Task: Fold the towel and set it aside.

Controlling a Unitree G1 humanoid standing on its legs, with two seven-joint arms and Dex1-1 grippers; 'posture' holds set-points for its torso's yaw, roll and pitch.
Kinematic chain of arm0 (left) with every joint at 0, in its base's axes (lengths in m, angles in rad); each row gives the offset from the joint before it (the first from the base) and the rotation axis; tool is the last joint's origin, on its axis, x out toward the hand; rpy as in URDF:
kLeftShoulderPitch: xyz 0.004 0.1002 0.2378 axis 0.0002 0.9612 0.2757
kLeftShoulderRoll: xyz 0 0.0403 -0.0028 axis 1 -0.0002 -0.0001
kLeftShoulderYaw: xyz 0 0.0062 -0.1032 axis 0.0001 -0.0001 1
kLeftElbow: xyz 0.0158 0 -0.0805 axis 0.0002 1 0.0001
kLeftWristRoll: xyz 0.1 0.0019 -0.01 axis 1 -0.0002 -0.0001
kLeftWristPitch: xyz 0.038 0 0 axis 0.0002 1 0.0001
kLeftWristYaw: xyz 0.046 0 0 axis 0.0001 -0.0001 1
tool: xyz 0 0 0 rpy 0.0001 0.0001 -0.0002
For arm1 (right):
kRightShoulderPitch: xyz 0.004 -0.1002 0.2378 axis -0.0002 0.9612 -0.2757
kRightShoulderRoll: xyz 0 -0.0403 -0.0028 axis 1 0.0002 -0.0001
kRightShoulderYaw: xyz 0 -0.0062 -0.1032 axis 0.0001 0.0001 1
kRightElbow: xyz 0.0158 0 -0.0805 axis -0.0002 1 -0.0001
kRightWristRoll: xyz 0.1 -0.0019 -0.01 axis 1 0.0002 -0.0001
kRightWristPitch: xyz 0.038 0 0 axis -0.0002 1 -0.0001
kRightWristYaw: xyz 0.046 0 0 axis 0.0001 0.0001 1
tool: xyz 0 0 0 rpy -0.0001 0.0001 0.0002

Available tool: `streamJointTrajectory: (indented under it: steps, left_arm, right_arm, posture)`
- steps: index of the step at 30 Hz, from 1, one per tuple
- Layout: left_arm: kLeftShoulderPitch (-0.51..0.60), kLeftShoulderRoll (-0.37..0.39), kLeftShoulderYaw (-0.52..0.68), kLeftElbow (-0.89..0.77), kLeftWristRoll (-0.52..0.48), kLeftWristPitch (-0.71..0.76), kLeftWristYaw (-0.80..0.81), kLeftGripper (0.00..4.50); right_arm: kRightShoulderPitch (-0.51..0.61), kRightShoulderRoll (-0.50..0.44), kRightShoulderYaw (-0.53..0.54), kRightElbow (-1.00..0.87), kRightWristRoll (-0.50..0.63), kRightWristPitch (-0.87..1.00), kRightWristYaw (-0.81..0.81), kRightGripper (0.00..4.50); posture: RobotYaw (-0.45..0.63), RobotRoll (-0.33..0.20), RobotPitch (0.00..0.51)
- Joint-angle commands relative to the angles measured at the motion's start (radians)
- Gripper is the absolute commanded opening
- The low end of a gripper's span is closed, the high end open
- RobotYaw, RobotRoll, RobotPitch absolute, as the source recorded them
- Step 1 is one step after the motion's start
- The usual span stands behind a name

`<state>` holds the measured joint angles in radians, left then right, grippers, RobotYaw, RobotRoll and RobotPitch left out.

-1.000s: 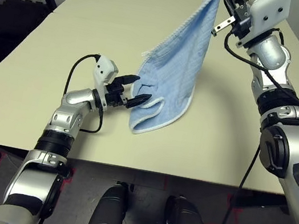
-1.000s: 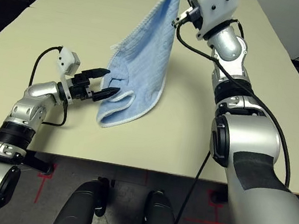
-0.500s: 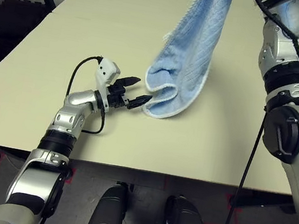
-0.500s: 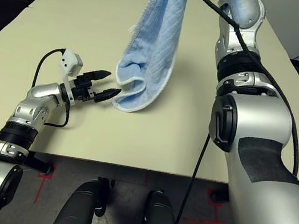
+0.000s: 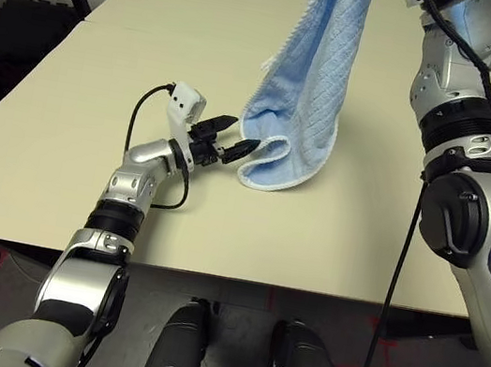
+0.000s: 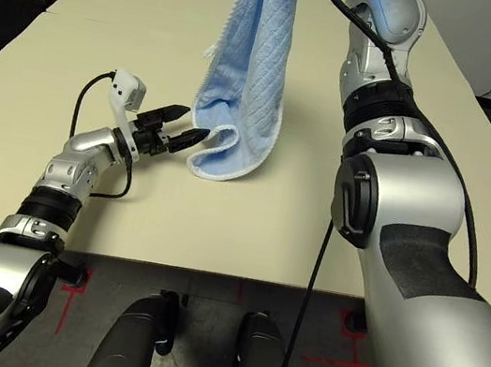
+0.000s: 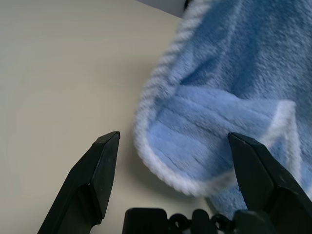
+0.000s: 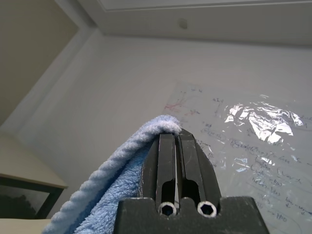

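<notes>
Hanging towel (image 5: 315, 72) from right hand (image 8: 176, 141), clenched on top edge, raised high so cloth drapes straight, lower end just over bench (image 5: 69, 105). Left hand (image 5: 231, 139) spread wide at bottom corner, likely to pinch it for fold.

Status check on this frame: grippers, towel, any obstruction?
Right gripper shut on the towel, holding it high. Towel hangs, bottom hem curled near the table. Left gripper open at the lower edge, not gripping. Nothing in the way.
</notes>
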<state>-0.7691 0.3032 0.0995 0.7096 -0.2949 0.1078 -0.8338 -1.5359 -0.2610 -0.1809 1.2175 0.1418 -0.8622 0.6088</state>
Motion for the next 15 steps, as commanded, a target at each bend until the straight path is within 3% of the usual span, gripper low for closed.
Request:
streamJointTrajectory:
  steps: [1, 11, 15]
  left_arm:
    - [-0.01, 0.0, 0.021, 0.037, -0.009, 0.035, 0.021, 4.5]
    - [0.009, -0.009, 0.015, -0.002, -0.02, 0.196, -0.026, 4.5]
    - [0.03, 0.003, 0.024, -0.056, -0.066, 0.297, -0.076, 4.5]
  right_arm:
    - [-0.012, -0.005, -0.013, -0.025, 0.014, 0.001, 0.014, 0.1]
    - [-0.023, -0.012, -0.018, -0.02, 0.018, 0.01, 0.01, 0.1]
    - [-0.021, -0.02, -0.019, -0.018, 0.013, 0.017, 0.005, 0.1]
  posture:
    - [0.0, 0.0, 0.13]
    - [0.0, 0.0, 0.128]
    - [0.0, 0.0, 0.129]
